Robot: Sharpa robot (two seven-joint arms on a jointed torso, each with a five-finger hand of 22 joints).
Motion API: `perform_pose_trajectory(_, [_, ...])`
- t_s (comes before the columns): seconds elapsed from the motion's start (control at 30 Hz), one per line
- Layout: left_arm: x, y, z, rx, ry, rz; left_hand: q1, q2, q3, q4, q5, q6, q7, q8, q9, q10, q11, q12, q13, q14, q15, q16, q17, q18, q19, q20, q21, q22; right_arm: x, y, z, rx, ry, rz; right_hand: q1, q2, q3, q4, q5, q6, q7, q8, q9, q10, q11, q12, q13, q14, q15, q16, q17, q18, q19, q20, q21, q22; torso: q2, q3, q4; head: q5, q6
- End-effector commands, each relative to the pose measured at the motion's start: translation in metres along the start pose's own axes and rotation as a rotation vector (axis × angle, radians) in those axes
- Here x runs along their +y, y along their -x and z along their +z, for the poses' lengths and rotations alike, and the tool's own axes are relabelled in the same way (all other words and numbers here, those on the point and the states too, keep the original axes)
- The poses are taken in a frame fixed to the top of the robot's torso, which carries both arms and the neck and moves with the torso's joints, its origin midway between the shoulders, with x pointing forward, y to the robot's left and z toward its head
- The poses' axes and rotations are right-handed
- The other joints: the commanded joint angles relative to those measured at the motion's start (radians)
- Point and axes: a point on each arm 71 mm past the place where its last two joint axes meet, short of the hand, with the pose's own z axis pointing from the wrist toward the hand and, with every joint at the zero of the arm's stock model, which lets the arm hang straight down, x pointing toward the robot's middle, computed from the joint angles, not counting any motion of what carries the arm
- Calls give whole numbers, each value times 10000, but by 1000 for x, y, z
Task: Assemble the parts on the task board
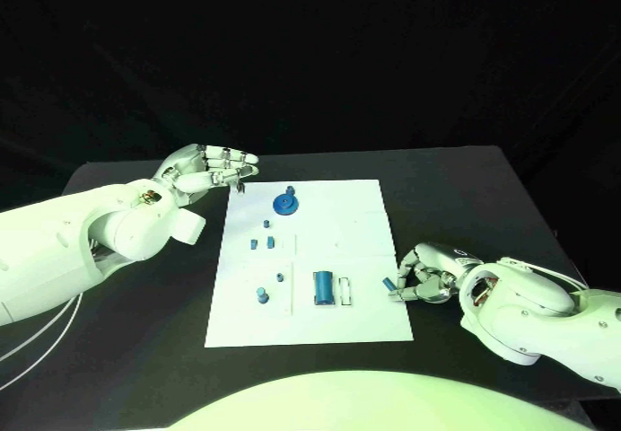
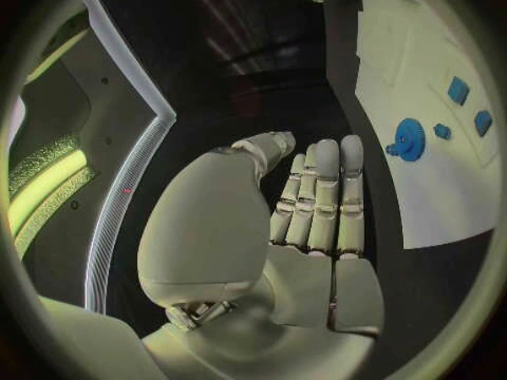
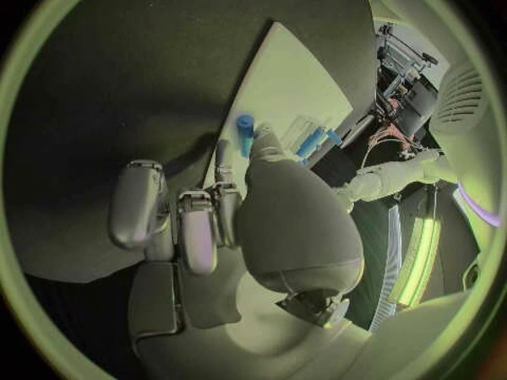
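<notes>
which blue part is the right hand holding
The small blue peg at the task board's right edge, pinched by the right hand; every other blue part lies untouched on the board.

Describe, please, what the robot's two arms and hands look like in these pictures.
Both arms are smooth, rounded white shells. The left arm has thin pale cables hanging below it and a dark opening with small fittings near the wrist. The right arm has a ring-shaped joint at the wrist. The left hand and right hand are silver, with segmented metallic fingers and rounded pale tips.
</notes>
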Motion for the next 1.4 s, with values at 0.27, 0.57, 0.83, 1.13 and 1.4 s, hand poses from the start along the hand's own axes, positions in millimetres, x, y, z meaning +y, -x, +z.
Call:
perform_pose_trajectory(0.27, [-1, -1, 0, 37, -112, -71, -90, -8, 3, 67, 2, -21, -5, 45, -10, -76, -11, 48, 16, -81, -13, 72, -17, 136, -72, -10, -68, -17, 3, -10, 4, 301, 45, -584, 1064, 32, 1224, 13, 131, 74, -101, -236, -104, 230, -143, -38, 1191, 901, -110, 32, 1875, -119, 30, -118, 13, 1172, -3, -1, 5, 3, -36])
perform_pose_trajectory(0.57, [-1, 0, -1, 30, -87, -59, -80, -1, 12, 64, 5, -20, -6, 50, -10, -80, -13, 57, 17, -83, -16, 76, -18, 138, -70, -11, -72, -18, 4, -12, 7, 379, -58, -886, 1319, -797, 3910, -33, 216, 182, -113, -373, -77, 220, -168, -88, 1207, 903, -128, 27, 1886, -122, 54, -150, -40, 1279, -6, -10, 6, 26, -36])
perform_pose_trajectory(0.83, [-1, 0, -1, 26, -76, -45, -75, 3, 16, 62, 6, -20, -6, 52, -10, -81, -14, 60, 18, -83, -17, 77, -19, 139, -68, -12, -72, -19, 11, -11, 5, 210, 0, -782, 322, -1662, 6632, -989, 720, -45, -29, 11, 516, 248, -102, -131, 1213, 901, -86, 18, 1881, -127, 79, -117, -83, 1409, -23, -11, -4, 63, -36])
perform_pose_trajectory(1.13, [-1, -1, 0, 32, -68, -43, -75, 3, 16, 62, 6, -20, -6, 52, -10, -81, -14, 60, 18, -83, -17, 77, -19, 139, -68, -12, -72, -19, 35, -4, 3, -120, 614, -157, -466, -1637, 7188, -1321, 1010, -181, -67, 156, 775, 305, -127, -86, 1252, 912, -105, 35, 1931, -146, 132, -122, 19, 1492, -27, -10, -3, 71, -15])
perform_pose_trajectory(1.4, [-1, -1, 1, 27, -80, -41, -69, 13, 25, 62, 6, -20, -2, 58, -11, -86, -12, 74, 20, -84, -18, 83, -20, 139, -62, -13, -75, -19, 46, -13, 8, 1024, -16, 2060, -1541, -1859, 7084, -1141, 1937, -49, -146, 200, 874, 391, -191, 71, 1372, 927, -157, 60, 1990, -151, 166, -166, 17, 1542, -11, -17, 10, 20, -6])
